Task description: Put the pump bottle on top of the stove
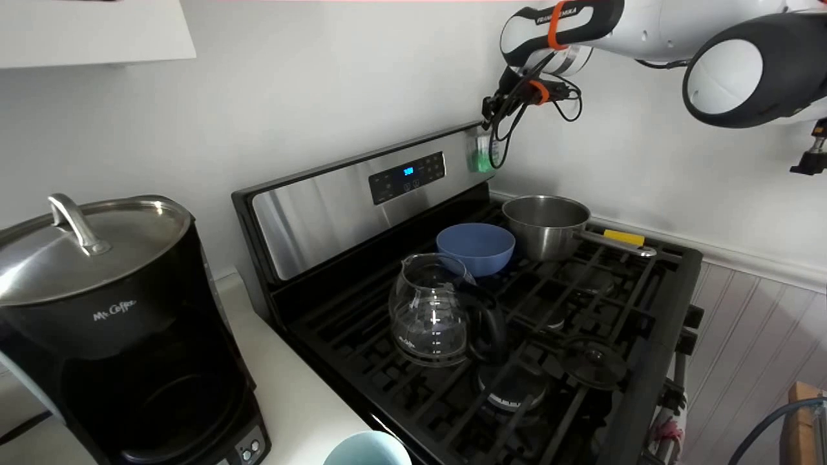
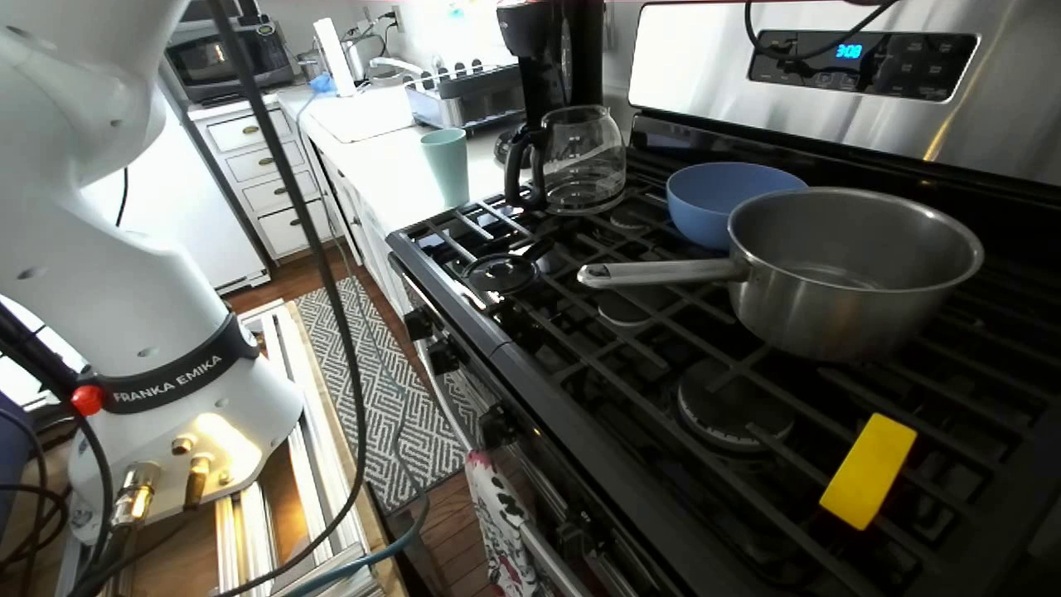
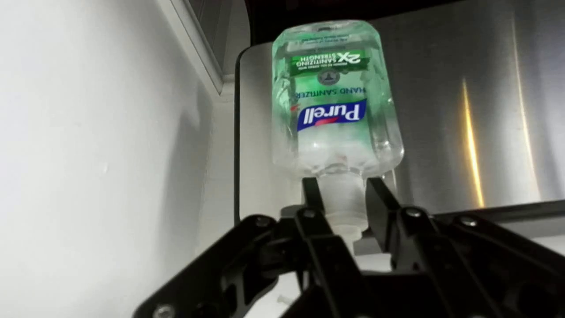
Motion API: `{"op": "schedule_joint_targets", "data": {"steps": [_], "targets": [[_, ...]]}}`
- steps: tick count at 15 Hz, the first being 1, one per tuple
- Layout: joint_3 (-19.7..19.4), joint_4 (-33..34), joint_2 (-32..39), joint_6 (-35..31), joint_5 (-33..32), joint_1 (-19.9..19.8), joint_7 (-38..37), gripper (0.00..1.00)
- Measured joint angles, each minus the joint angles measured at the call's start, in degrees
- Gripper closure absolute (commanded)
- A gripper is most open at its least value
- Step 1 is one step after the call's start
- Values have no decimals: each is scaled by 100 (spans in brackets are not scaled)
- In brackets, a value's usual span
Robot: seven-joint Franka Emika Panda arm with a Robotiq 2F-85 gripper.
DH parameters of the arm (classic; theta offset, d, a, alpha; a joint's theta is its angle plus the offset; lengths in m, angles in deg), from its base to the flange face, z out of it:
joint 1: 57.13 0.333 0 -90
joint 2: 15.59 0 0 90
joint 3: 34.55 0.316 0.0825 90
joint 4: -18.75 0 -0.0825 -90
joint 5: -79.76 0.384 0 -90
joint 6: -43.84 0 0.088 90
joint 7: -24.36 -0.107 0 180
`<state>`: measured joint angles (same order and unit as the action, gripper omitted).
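Note:
The pump bottle (image 3: 335,97) is translucent green with a pale pump head and a Purell label. My gripper (image 3: 342,183) is shut on its pale neck, one finger on each side. In an exterior view the pump bottle (image 1: 483,155) hangs upright in front of the right end of the stove's back panel, above the grates. The gripper (image 1: 489,119) there is partly hidden by cables. The stove (image 1: 310,226) has black grates and a steel back panel with a blue display; it also shows in an exterior view (image 2: 696,75). The bottle is out of view there.
On the grates stand a glass carafe (image 1: 429,323), a blue bowl (image 1: 475,248), a steel pot (image 1: 546,229) with its handle sticking out, a yellow block (image 2: 869,471) and a black lid (image 2: 501,272). A coffee maker (image 1: 129,336) and a mint cup (image 2: 448,170) stand beside the stove.

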<state>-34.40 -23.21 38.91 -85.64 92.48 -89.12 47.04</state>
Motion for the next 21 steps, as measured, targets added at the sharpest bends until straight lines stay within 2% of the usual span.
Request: {"op": "schedule_joint_targets", "data": {"steps": [5, 13, 14, 16, 17, 21], "targets": [[203, -927, -894, -170, 340, -275, 179, 92], [679, -2738, -2588, -382, 1193, -830, 1293, 92], [692, -2999, -2813, -371, 1199, -832, 1332, 69], [693, -3128, -2929, -368, 1194, -814, 1331, 69], [690, -3128, -2912, -368, 1194, -814, 1331, 92], [702, -3130, -2836, -445, 1193, -793, 1331, 92]]}}
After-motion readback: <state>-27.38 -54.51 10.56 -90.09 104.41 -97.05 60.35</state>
